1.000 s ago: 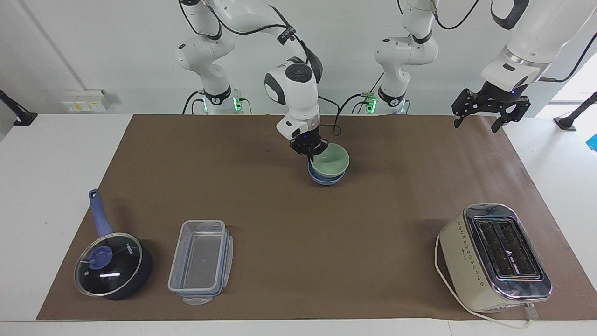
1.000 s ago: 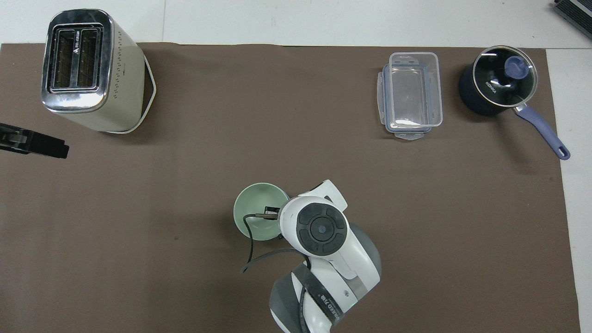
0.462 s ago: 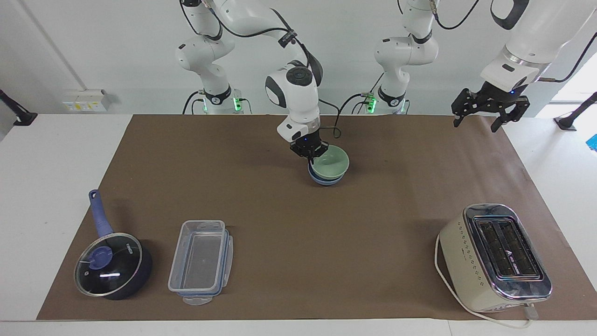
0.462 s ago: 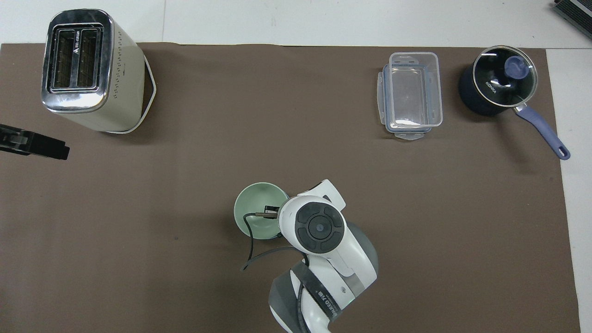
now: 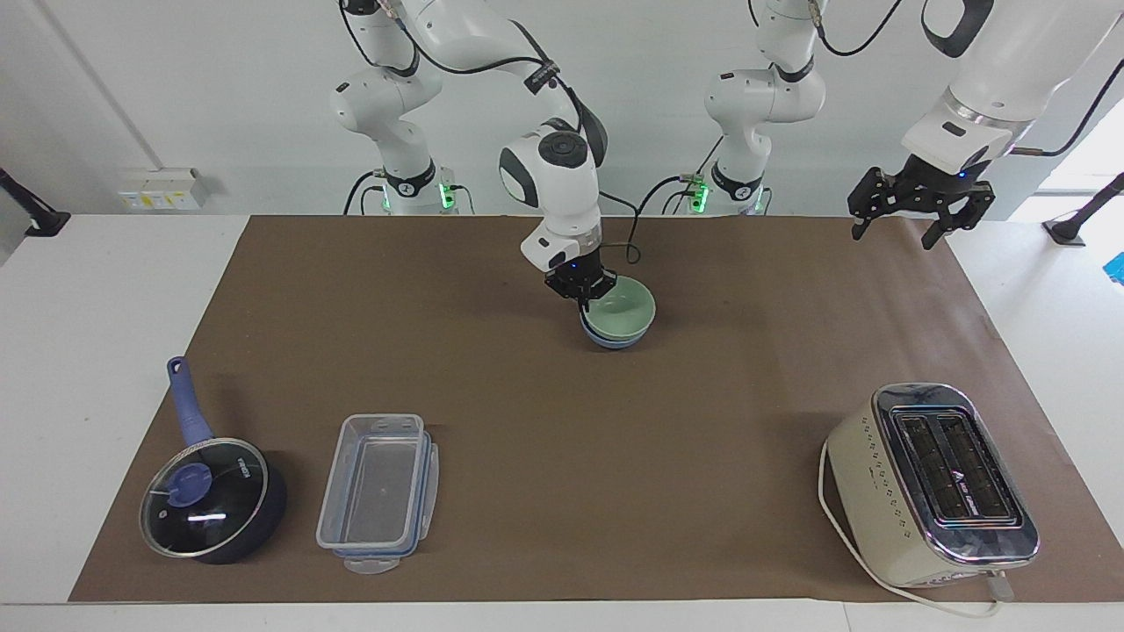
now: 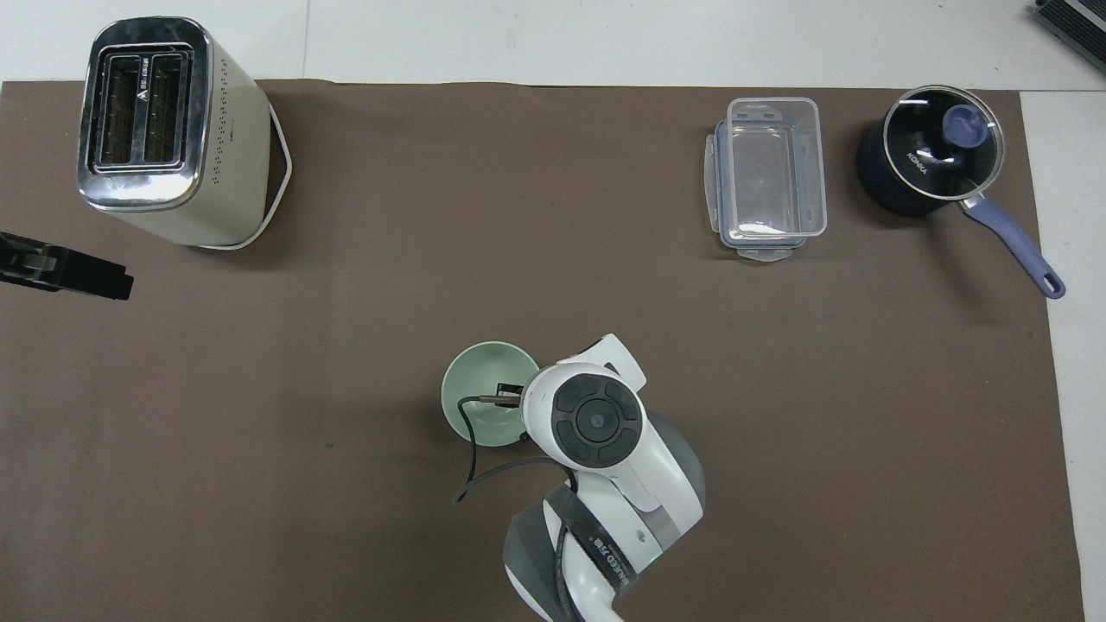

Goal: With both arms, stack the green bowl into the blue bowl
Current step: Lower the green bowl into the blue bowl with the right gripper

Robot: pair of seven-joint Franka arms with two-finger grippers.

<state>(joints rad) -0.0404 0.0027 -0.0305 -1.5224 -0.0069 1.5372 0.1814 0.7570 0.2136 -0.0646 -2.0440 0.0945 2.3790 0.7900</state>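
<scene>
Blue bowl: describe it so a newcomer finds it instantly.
On the brown mat, look mid-table, close to the robots, under the right gripper. The blue bowl sits beneath the green bowl nested in it. Only its periwinkle rim and wall show, unlike the dark saucepan.

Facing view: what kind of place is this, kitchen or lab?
Most likely a robot lab staged with kitchenware: two white arms bolted at a paper-covered table, bare white walls, and a toaster, saucepan and stacked bowls set out as props.
</scene>
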